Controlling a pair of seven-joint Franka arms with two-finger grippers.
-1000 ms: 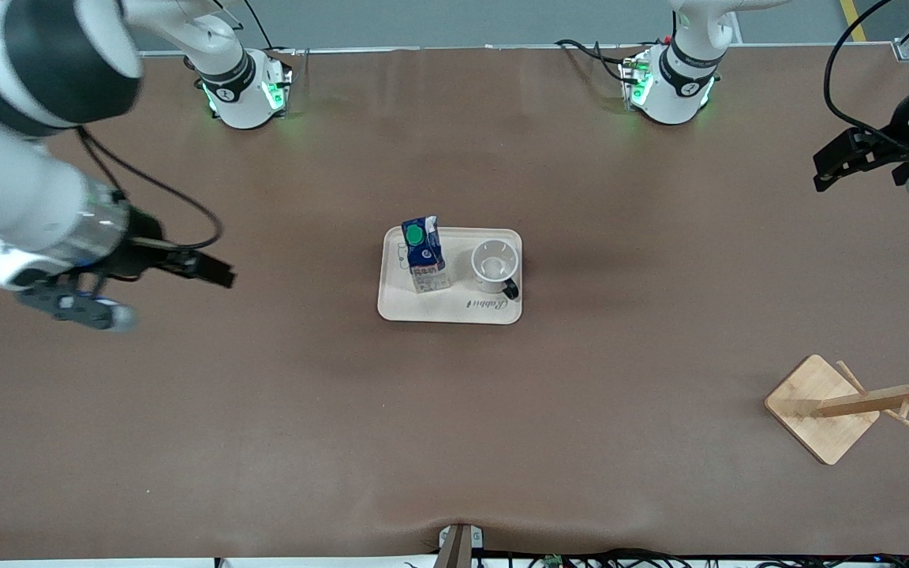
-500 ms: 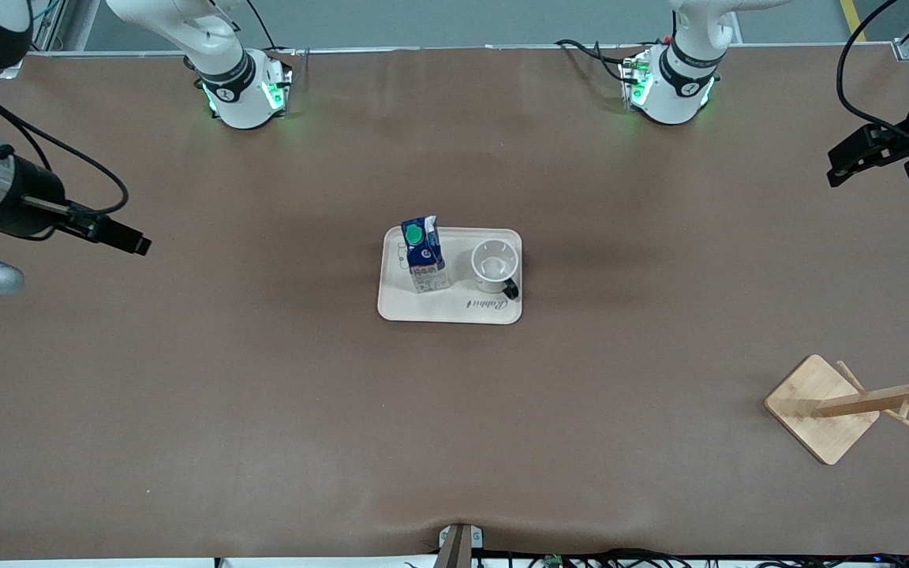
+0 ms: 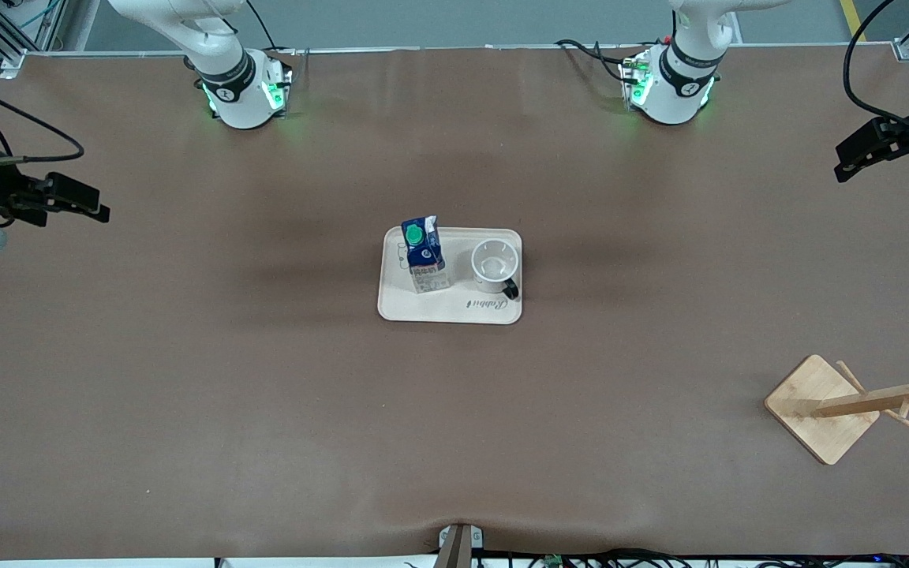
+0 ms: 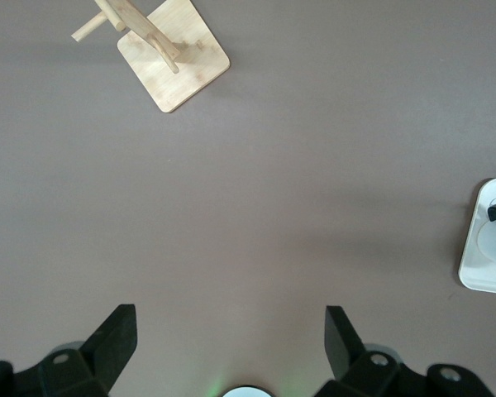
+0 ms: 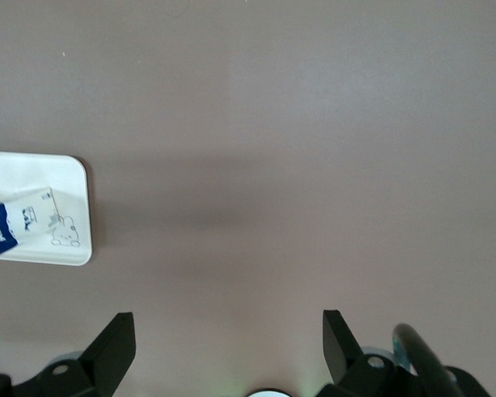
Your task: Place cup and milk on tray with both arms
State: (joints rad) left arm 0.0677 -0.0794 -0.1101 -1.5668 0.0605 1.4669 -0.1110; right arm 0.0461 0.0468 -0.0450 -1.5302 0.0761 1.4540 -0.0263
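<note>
The cream-white tray [image 3: 423,306] lies at the table's middle. The blue-and-white milk carton [image 3: 424,255] with a green cap stands upright on it, toward the right arm's end. The white cup [image 3: 494,265] with a black handle stands upright beside it on the tray. My right gripper [image 3: 80,202] is open and empty, high over the right arm's end of the table; its wrist view shows the tray's edge [image 5: 74,207] and part of the carton [image 5: 0,231]. My left gripper [image 3: 857,158] is open and empty, high over the left arm's end; its wrist view shows the tray's edge [image 4: 473,277].
A wooden rack with pegs [image 3: 857,404] on a square base stands toward the left arm's end, nearer the front camera than the tray; it also shows in the left wrist view [image 4: 169,50]. The two arm bases [image 3: 245,91] [image 3: 671,87] stand along the table's back edge.
My right gripper has drawn away from the tray toward its end of the table. My left gripper has drifted slightly farther outward. Carton, cup and tray have not moved.
</note>
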